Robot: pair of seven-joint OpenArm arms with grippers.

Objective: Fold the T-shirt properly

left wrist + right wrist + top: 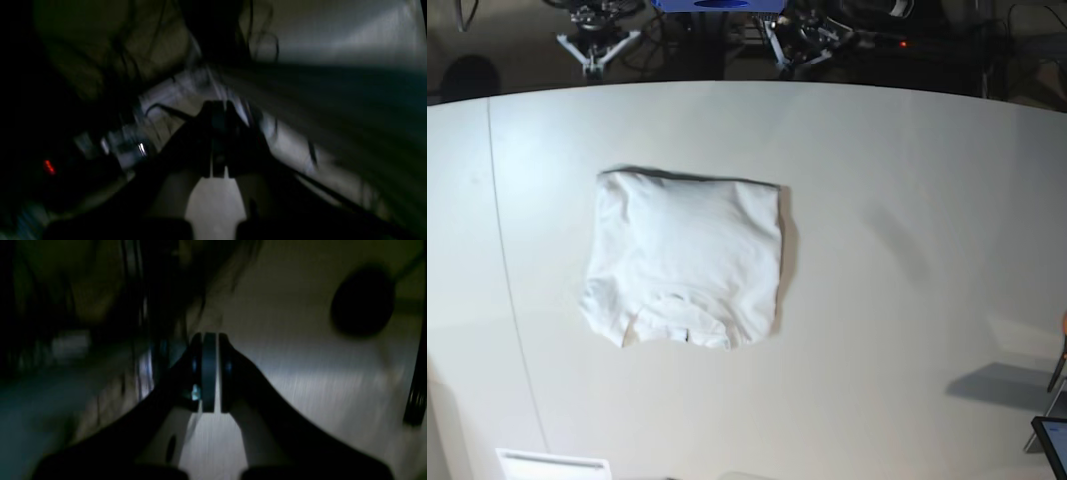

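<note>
The white T-shirt [687, 255] lies on the table as a folded, roughly square bundle, left of centre, with its collar [672, 318] at the near edge. Both arms are drawn back beyond the table's far edge, well away from the cloth. My left gripper [218, 105] is shut with nothing between its fingers; in the base view the left gripper [799, 40] sits at the top, right of centre. My right gripper [210, 336] is shut and empty too, and the right gripper [595, 45] shows at the top left. Both wrist views are dark and blurred and show no shirt.
The white table [907, 200] has a thin seam [515, 300] down its left side. A white flat object [552, 465] lies at the near left edge, a dark screen [1052, 440] at the near right corner. Cables and stands crowd behind the far edge, beside a dark round shape [362, 303].
</note>
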